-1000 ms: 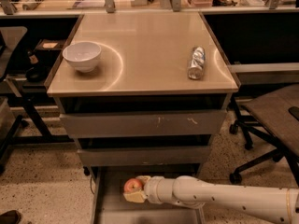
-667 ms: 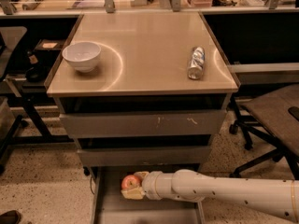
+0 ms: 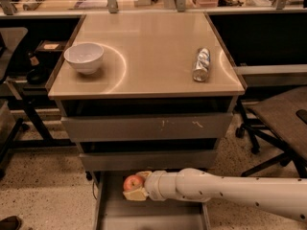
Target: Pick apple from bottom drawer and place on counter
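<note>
Gripper (image 3: 137, 186), lower centre, clamped on the apple (image 3: 133, 181) over the open bottom drawer (image 3: 153, 218); we see both edged slightly up-left, suggesting the lift toward the counter (image 3: 158, 47) has begun

Your gripper (image 3: 135, 186) has crept left and slightly up in frame over the last second. It's low in the view, over the open bottom drawer (image 3: 101, 210). The apple (image 3: 132, 181) moved with it by the same offset, pinched between the fingers (image 3: 135, 194). The white forearm (image 3: 230, 193) followed, so the wrist end sits further left and the arm runs a bit higher across the lower right. The shift is small.
</note>
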